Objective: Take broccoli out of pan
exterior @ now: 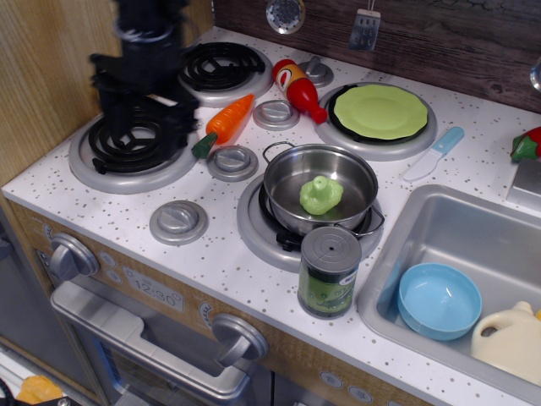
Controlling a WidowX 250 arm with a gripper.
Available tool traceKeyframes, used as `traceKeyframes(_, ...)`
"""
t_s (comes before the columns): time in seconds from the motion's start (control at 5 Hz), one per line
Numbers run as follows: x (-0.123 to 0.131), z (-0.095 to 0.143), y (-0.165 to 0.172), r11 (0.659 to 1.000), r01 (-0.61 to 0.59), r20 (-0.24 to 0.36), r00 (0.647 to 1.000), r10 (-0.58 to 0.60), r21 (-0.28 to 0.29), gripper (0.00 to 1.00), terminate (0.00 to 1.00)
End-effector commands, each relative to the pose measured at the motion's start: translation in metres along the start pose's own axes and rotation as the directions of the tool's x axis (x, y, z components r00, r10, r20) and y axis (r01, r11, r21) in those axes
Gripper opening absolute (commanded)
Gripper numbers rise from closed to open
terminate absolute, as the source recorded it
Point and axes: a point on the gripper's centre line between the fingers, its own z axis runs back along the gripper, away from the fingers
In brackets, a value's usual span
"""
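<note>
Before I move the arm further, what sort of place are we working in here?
Most likely a toy play kitchen: coil burners with knobs set in a speckled countertop, a steel sink at the right, and plastic food such as the carrot and broccoli.

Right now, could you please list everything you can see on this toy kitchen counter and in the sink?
broccoli: 1, light green, inside the pan
pan: 1, shiny steel, on the front right burner
can: 1, green label, grey lid, in front of the pan
carrot: 1, orange, between the left burners
plate: 1, green, on the back right burner
ketchup bottle: 1, red and yellow, lying left of the plate
knife: 1, light blue handle, right of the plate
bowl: 1, light blue, in the sink
jug: 1, cream, in the sink
gripper: 1, black, blurred, over the front left burner; jaws unclear
</note>
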Motion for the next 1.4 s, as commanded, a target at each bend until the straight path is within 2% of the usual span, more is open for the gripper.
traceKeyframes(0.0,0.008,0.048,-0.030,0.999,-0.009,0.114,0.993,0.014,-0.040,1.00,0.00)
traceKeyframes(0.2,0.017,0.059,-0.064,0.999,-0.001,0.075,0.997,0.004,-0.038,1.00,0.00)
traceKeyframes(0.4,0.027,0.057,-0.086,0.999,0.038,0.102,0.994,-0.037,-0.007,1.00,0.00)
traceKeyframes(0.8,0.044,0.033,-0.116,0.996,0.072,0.188,0.980,-0.060,-0.054,1.00,0.00)
traceKeyframes(1.2,0.051,0.017,-0.131,0.988,0.100,0.227,0.971,-0.072,-0.116,1.00,0.00)
